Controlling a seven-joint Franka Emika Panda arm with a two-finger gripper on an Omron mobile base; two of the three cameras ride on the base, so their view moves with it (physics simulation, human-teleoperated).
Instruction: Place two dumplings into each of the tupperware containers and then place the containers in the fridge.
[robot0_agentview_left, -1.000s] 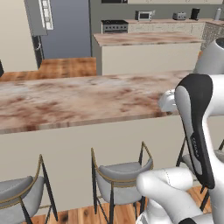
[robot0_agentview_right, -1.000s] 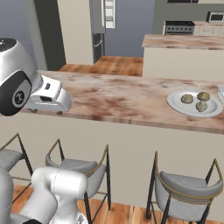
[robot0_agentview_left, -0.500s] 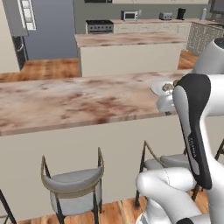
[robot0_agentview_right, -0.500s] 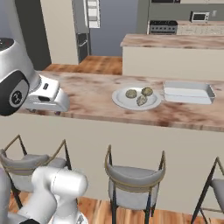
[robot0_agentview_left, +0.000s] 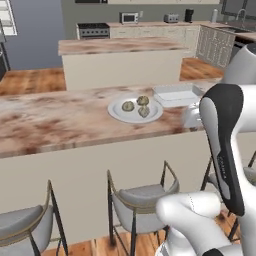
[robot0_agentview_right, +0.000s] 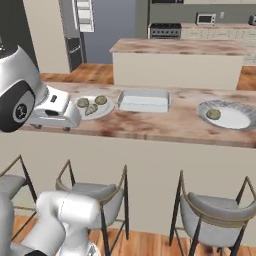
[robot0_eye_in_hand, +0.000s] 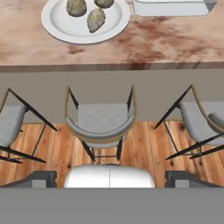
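Your base has driven sideways along the tabletop (robot0_agentview_right: 165, 125): a second ago the plate (robot0_agentview_right: 102, 111) with three dumplings (robot0_agentview_right: 92, 106) sat at the right edge of the right base view, and now it is at left centre there, just behind the hand (robot0_eye_in_hand: 109, 175). That puts the food within likely reach, so loading can start. The hand stands wide and holds nothing; in the hand view the plate lies at the upper left, beyond the tabletop's edge.

Count: three dumplings on the near plate, one more dumpling (robot0_agentview_right: 213, 114) on a second plate (robot0_agentview_right: 235, 119) at the right of the right base view. One container (robot0_agentview_right: 144, 100) shows, just right of the first plate; you need two. The fridge (robot0_agentview_right: 82, 20) is at the upper left, well apart. Three stools (robot0_eye_in_hand: 99, 122) show below the tabletop
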